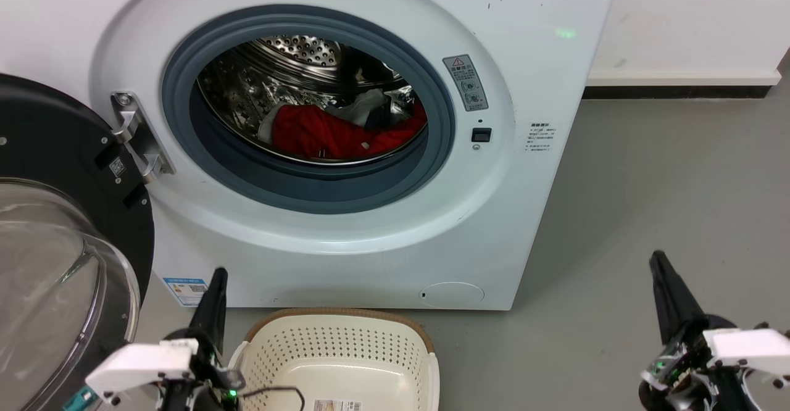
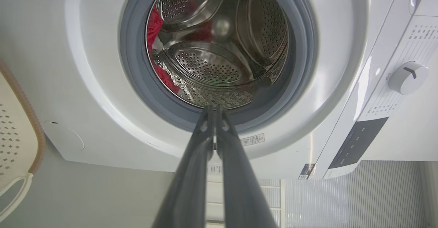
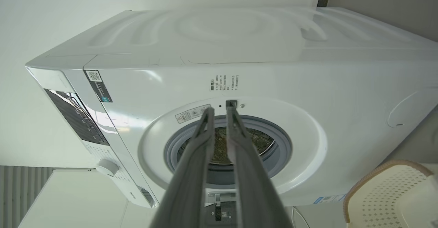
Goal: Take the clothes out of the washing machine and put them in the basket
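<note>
The white washing machine point(image 1: 524, 59) stands before me with its black-framed glass door point(image 1: 62, 244) swung open to the left. Red clothes point(image 1: 327, 133) lie at the bottom of the steel drum point(image 1: 296, 50), with a small pale grey-white piece point(image 1: 364, 105) on top. The red clothes point(image 2: 155, 22) also show at the drum's edge in the left wrist view. The cream basket point(image 1: 333, 343) sits on the floor below the porthole, with only a label in it. My left gripper point(image 1: 219, 272) is shut, holding nothing, beside the basket's left rim. My right gripper point(image 1: 655, 257) is shut, holding nothing, over the floor far to the right.
The open door juts out at the left, close to my left arm. Grey floor point(image 1: 648, 182) stretches to the right of the machine up to a white wall with a dark skirting point(image 1: 679, 90). The basket's brown rim point(image 3: 386, 168) lies at the lower right of the right wrist view.
</note>
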You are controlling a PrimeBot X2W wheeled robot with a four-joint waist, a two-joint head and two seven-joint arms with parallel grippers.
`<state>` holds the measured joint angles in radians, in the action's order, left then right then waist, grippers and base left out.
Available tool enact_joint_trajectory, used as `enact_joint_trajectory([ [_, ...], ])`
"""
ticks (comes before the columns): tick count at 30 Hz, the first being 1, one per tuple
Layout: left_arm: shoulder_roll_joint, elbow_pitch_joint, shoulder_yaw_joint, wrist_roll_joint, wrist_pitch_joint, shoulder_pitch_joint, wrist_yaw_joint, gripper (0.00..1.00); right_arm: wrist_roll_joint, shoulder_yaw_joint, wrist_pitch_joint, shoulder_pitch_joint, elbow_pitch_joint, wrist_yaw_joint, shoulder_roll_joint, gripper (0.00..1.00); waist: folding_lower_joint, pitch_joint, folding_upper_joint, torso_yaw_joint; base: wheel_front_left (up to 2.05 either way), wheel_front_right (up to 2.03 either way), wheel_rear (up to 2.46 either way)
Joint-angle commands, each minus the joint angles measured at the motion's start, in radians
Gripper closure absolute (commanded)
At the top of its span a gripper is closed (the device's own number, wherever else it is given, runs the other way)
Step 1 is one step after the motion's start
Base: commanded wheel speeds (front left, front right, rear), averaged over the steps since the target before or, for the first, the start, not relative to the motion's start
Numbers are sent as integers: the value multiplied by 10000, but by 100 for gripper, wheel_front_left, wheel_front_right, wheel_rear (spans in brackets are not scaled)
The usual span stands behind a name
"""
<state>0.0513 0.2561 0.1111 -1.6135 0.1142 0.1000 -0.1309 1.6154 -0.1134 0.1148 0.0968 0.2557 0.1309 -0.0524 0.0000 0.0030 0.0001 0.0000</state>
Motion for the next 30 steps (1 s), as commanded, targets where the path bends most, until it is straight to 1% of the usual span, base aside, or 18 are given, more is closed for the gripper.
enact_joint_trajectory([
  [1, -4, 14, -4, 0, -2, -16, 0, 0, 0, 1, -2, -14, 19, 0, 0, 0, 0, 0, -1, 0, 0, 0, 0],
  [6, -13, -53, -16, 145, -215, -168, 2, 0, -77, 31, -215, -165, 42, -2, 3, 0, 0, 4, -1, -1, 0, 0, 0],
  [10, -12, -206, 96, 690, -417, -202, 19, 0, -595, -10, -418, -220, -74, -2, 4, 0, 0, 10, -1, -5, 0, 0, 0],
  [16, -11, -673, 126, 1731, -705, -259, 195, 0, -1956, -48, -705, -322, -519, -2, 5, 0, 0, 28, -1, -11, 0, 0, 0],
  [24, -10, -1264, -142, 3527, -1056, -410, 729, 0, -3976, 112, -1058, -473, -1169, -2, 7, 0, 0, 54, -1, -16, 0, 0, 0],
  [30, -9, -1576, -415, 4843, -1303, -532, 1022, 0, -5460, 284, -1304, -607, -1564, -2, 8, 0, 0, 71, -1, -18, 0, 0, 0],
])
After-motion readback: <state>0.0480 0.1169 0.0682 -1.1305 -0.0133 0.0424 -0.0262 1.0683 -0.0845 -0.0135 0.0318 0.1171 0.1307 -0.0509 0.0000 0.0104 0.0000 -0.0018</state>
